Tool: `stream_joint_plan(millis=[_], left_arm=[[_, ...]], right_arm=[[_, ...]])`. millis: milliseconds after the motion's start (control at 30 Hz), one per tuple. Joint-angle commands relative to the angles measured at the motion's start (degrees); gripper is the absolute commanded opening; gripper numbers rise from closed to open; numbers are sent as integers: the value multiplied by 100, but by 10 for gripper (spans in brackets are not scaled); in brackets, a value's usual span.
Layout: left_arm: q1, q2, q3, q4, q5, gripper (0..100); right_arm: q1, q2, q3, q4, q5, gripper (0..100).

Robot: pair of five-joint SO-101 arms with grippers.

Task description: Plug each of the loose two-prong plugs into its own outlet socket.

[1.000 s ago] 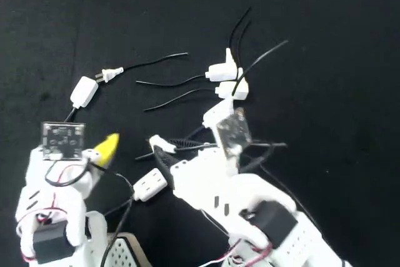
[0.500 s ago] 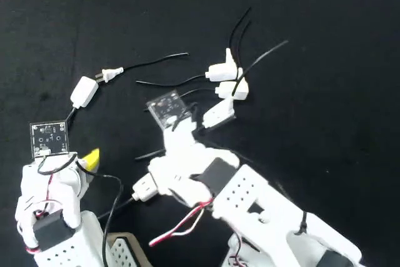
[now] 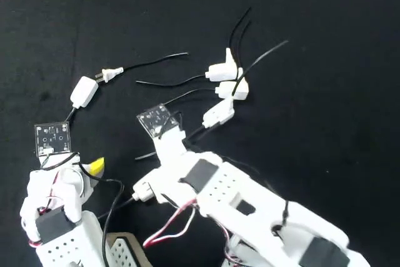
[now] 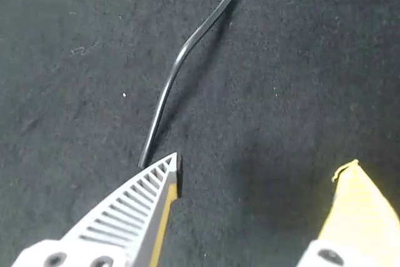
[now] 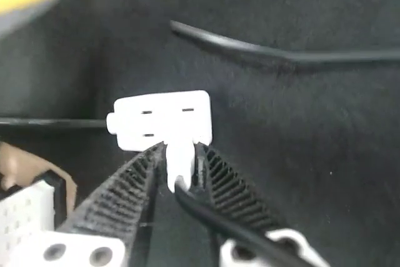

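Right gripper (image 5: 180, 152) was seen closed on a small white plug (image 5: 180, 167), which was pinched between the black ribbed fingers (image 5: 119, 195). The plug was pressed against the long edge of a white outlet socket (image 5: 164, 120). The prongs were hidden, so how far it was seated could not be told. In the high view this pair was placed at about 7 o'clock on the black table (image 3: 350, 92), partly covered by the right arm.

Left gripper (image 4: 253, 176) was seen open, with the grey and yellow fingers spread wide and nothing held between them. It was held over bare cloth at about 8 o'clock on the table. A black cord (image 4: 178, 79) was seen ending just by the grey fingertip and running up to a second socket (image 3: 84, 92).

A loose plug (image 3: 110, 74) was noted just at 1 o'clock of that second socket, prongs turned toward it but not inserted. Three white connector pieces (image 3: 224, 72) with black cords were grouped close together near the table centre, at 1 o'clock of the right wrist.
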Motion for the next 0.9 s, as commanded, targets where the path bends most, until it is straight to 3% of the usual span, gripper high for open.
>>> stream_joint_plan(millis=[0,367,867], left_arm=[[-4,-35,-4,-18,62,385],[-4,-35,-4,-18,62,385],[-4,-35,-4,-18,79,385]], right_arm=[[-79,347,-435,-88,-79,11],[448,418,-576,-132,70,11],[79,971,-585,-264,35,11]])
